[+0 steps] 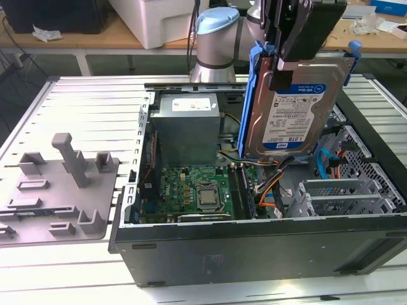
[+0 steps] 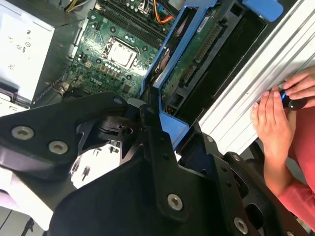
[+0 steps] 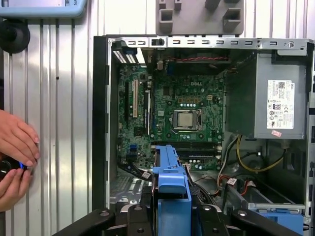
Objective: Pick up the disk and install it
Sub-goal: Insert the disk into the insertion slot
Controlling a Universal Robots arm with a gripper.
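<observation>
While the computer case (image 1: 254, 248), its motherboard (image 1: 184, 184) and orange cables (image 1: 270, 189) are sitting underneath, the gripper (image 1: 280, 73) is clamping the disk (image 1: 296, 111), which is hanging upright below it.

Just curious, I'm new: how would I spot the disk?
Find the open black computer case. Above it, toward the exterior view's right, the pincer holds the disk upright: silver, white-and-blue label, blue frame, unlike the plain grey box beside it.
</observation>
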